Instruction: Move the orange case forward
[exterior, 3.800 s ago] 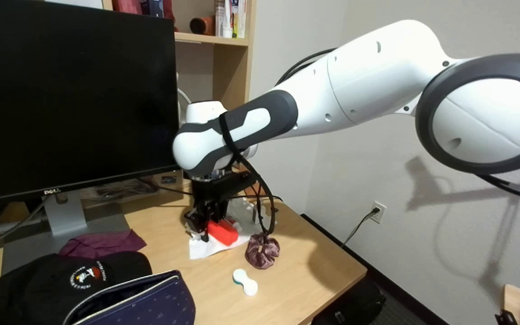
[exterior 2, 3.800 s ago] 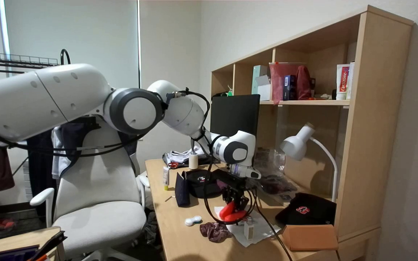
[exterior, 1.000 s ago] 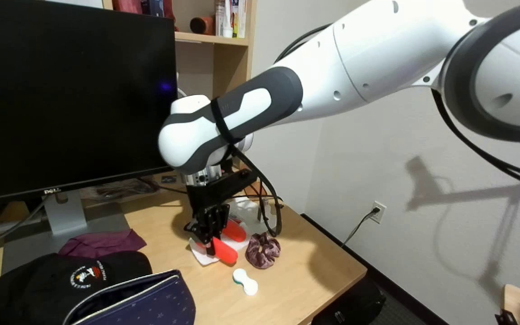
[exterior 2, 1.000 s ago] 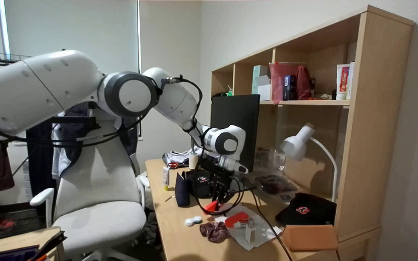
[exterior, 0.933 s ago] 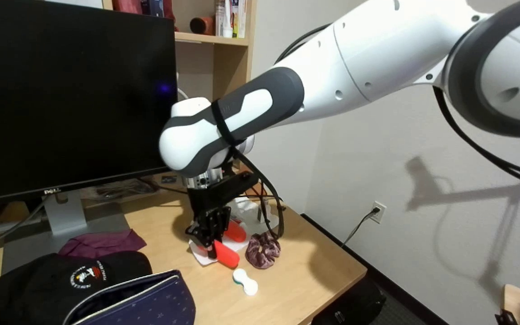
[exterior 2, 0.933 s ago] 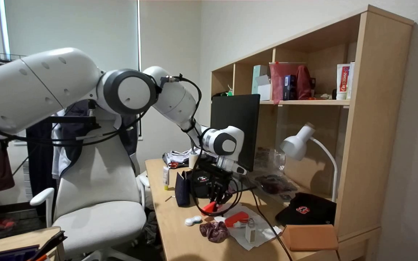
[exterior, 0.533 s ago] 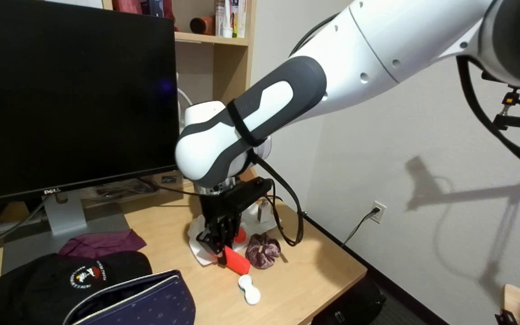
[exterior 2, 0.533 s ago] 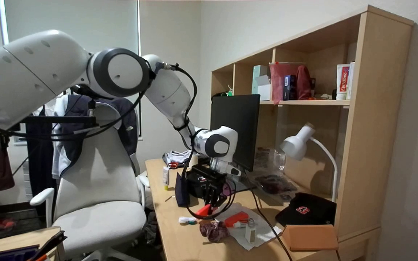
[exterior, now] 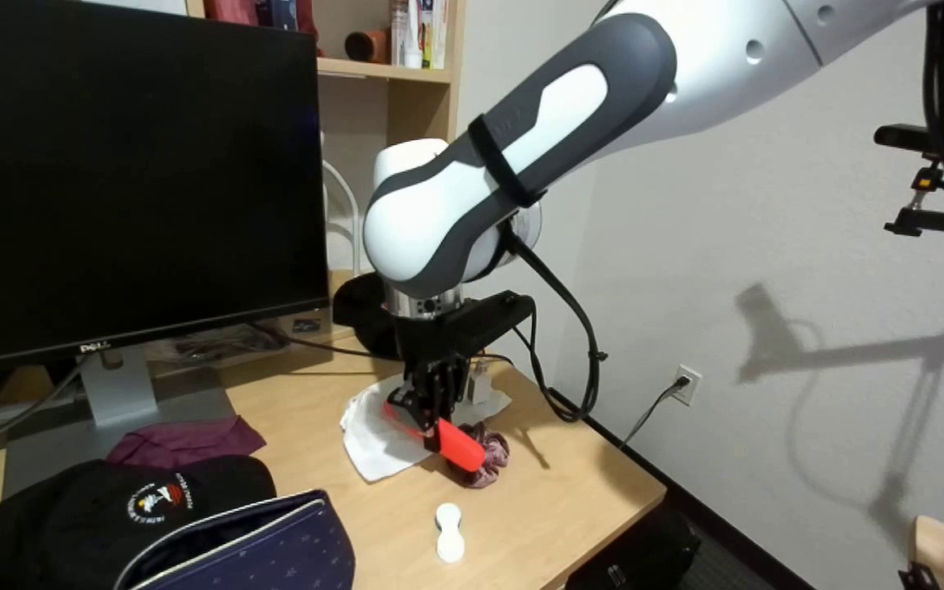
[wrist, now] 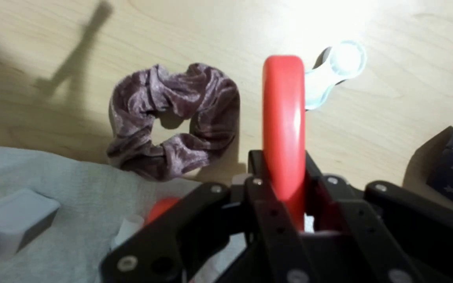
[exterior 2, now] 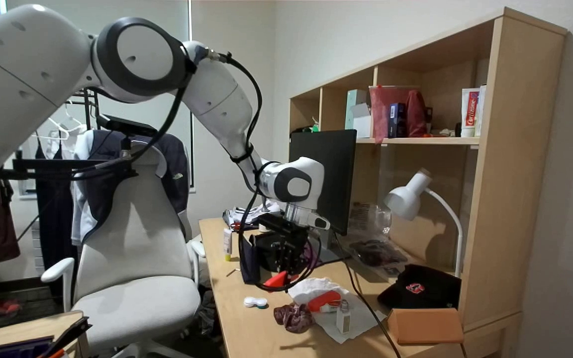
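- Over the counter: carrying step in hand, by the look of it, with setting down not yet done.
- Closed jaws, pinching the orange case across its thickness.
- Held apparently clear of the counter, just beside the purple scrunchie in the wrist view.
- Next, probably: ease forward, lower level, and let go without nudging the white lens case.

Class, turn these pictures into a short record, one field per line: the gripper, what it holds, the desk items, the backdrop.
Gripper: closed on the orange case
Case height: raised off the desk
On white sheet: another red item, small upright bottle
At sheet's edge: purple scrunchie
Apart on desk: white double-lobed case
Also around: navy star-patterned pouch, black cap, maroon cloth
Backdrop: dark monitor, wooden shelf unit
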{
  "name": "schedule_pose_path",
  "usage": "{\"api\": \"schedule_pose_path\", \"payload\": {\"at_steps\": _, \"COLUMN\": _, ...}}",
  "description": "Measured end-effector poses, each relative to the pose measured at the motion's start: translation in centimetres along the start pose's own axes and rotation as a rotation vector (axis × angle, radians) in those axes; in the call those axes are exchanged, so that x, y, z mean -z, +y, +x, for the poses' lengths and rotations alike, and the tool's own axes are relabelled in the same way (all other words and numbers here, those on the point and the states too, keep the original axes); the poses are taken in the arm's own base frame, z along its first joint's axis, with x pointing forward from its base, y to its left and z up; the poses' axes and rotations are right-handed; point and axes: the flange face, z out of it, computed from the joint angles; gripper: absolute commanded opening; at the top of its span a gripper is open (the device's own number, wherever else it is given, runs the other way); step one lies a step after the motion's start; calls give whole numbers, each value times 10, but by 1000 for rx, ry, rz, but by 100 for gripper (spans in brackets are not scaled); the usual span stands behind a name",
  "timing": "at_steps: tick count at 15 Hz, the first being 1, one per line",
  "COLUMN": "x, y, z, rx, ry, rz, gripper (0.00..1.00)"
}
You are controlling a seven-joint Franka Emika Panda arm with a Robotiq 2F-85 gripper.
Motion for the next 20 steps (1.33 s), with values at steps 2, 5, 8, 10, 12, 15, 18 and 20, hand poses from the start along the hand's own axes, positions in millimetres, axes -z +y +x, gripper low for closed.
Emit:
{"api": "schedule_pose_path", "payload": {"at_steps": 2, "x": -2, "y": 11, "z": -12, "rx": -30, "ry": -1, "rz": 12, "gripper": 12}}
{"api": "schedule_pose_path", "payload": {"at_steps": 5, "x": -13, "y": 40, "z": -29, "rx": -98, "ry": 1, "rz": 51, "gripper": 12}}
{"api": "schedule_pose_path", "payload": {"at_steps": 8, "x": -26, "y": 75, "z": -42, "rx": -185, "ry": 9, "rz": 104, "gripper": 12}}
{"api": "schedule_pose_path", "payload": {"at_steps": 10, "x": -33, "y": 95, "z": -50, "rx": -234, "ry": 15, "rz": 137, "gripper": 12}}
{"api": "schedule_pose_path", "payload": {"at_steps": 12, "x": -39, "y": 109, "z": -57, "rx": -275, "ry": 10, "rz": 161, "gripper": 12}}
{"api": "schedule_pose_path", "payload": {"at_steps": 15, "x": -49, "y": 119, "z": -67, "rx": -313, "ry": -9, "rz": 185, "gripper": 12}}
{"api": "schedule_pose_path", "payload": {"at_steps": 18, "x": -60, "y": 123, "z": -77, "rx": -324, "ry": -32, "rz": 199, "gripper": 12}}
{"api": "schedule_pose_path", "payload": {"at_steps": 20, "x": -66, "y": 126, "z": -83, "rx": -309, "ry": -46, "rz": 204, "gripper": 12}}
